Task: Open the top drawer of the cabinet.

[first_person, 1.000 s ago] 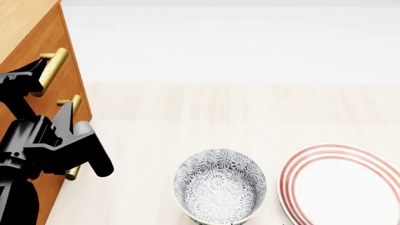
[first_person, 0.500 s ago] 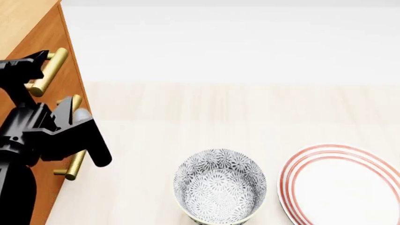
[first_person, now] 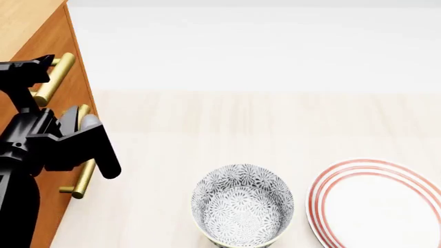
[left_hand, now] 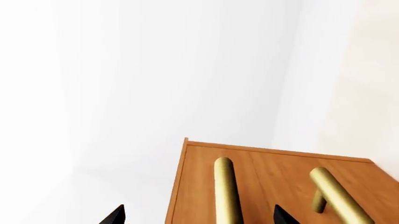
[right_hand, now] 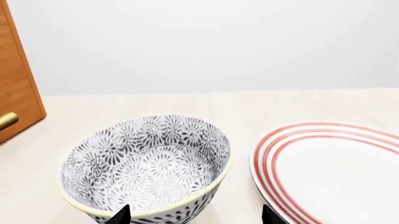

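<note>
The orange-brown cabinet (first_person: 20, 20) stands at the far left of the head view. The top drawer (first_person: 53, 44) is its highest one, with a brass bar handle (first_person: 55, 76). My left gripper (first_person: 29, 70) is at that handle, black against the wood. In the left wrist view the left gripper (left_hand: 198, 217) is open, and the top drawer's handle (left_hand: 225, 191) lies between its two dark fingertips (left_hand: 115, 215) without touching them. A second brass handle (left_hand: 333, 196) lies just outside them. My right gripper (right_hand: 195, 217) is open and holds nothing; the head view does not show it.
A patterned bowl (first_person: 242, 204) sits on the pale tabletop, with a red-rimmed white plate (first_person: 379, 206) to its right. The right gripper hovers by the bowl (right_hand: 146, 163) and plate (right_hand: 330, 163). The lowest brass handle (first_person: 82, 178) shows beside my left arm.
My left gripper has shifted up and towards the cabinet front along the top handle, uncovering the lowest handle. The drawers, bowl and plate have not moved.
</note>
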Controlling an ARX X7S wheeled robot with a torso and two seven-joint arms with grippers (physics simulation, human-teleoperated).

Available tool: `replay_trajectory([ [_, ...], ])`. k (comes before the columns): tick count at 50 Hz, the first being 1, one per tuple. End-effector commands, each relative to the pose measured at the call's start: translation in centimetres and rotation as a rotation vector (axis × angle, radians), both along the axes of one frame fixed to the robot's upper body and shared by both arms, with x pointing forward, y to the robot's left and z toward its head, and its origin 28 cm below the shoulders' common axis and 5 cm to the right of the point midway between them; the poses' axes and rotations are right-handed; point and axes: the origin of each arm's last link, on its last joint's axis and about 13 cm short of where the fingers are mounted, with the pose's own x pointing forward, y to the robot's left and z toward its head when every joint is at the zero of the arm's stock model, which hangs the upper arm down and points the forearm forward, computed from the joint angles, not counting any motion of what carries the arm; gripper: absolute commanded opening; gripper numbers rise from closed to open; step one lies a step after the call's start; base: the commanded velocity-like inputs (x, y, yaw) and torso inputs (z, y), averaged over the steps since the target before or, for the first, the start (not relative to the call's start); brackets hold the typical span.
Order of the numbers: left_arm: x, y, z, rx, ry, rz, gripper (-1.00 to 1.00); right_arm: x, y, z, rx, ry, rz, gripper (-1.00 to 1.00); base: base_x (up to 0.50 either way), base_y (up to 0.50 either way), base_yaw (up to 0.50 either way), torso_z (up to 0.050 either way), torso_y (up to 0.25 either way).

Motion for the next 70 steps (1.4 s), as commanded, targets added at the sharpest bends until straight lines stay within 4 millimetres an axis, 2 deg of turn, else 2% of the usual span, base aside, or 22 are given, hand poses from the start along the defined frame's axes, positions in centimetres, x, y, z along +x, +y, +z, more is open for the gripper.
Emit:
replay_trajectory([
  [1, 0.3, 0.1, 0.2, -0.015, 0.017, 0.023, 1.00, 0.1, 0.1, 0.1, -0.001, -0.007, 0.001, 1.00, 0.00, 0.00, 0.00, 0.000, 0.000],
  [20, 0.6, 0.5, 0.0, -0.014, 0.031, 0.045, 1.00, 0.1, 0.1, 0.1, -0.002, -0.003, 0.004, 1.00, 0.00, 0.00, 0.00, 0.000, 0.000],
  [43, 1.1, 1.3, -1.6, -0.010, 0.083, 0.078, 1.00, 0.2, 0.1, 0.1, -0.002, -0.001, 0.002, 1.00, 0.00, 0.00, 0.00, 0.000, 0.000],
  [60, 1.4, 1.5, -1.1, -0.009, 0.029, 0.112, 1.00, 0.2, 0.1, 0.1, 0.000, 0.001, 0.003, 1.00, 0.00, 0.00, 0.00, 0.000, 0.000],
  [61, 1.4, 1.5, -1.1, -0.007, 0.020, 0.112, -1.00, 0.2, 0.1, 0.1, 0.000, 0.002, 0.003, 1.00, 0.00, 0.00, 0.00, 0.000, 0.000],
  [70, 1.4, 1.3, -1.3, -0.001, 0.023, 0.102, -1.00, 0.2, 0.1, 0.0, -0.001, 0.005, 0.006, 1.00, 0.00, 0.00, 0.00, 0.000, 0.000],
])
